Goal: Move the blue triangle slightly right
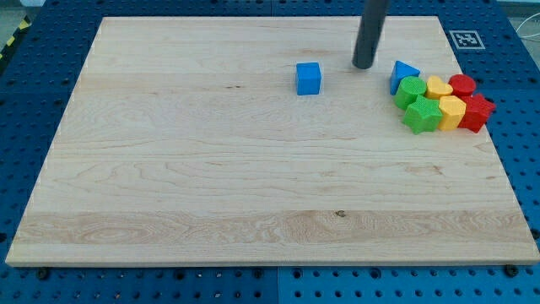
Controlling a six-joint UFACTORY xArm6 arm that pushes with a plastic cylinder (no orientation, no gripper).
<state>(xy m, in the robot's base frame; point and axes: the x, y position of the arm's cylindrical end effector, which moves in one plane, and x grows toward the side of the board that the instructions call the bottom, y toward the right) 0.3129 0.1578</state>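
Note:
The blue triangle (402, 75) lies near the view's top right on the wooden board (211, 186), touching the left end of a cluster of blocks. My tip (364, 65) stands just left of the blue triangle, a small gap apart. A blue cube (308, 78) sits further left of my tip.
Right of the blue triangle a tight cluster holds two green blocks (419, 105), two yellow blocks (446, 100) and two red blocks (471, 101). A black-and-white marker tag (466, 39) lies at the board's top right corner. The board's right edge is close to the cluster.

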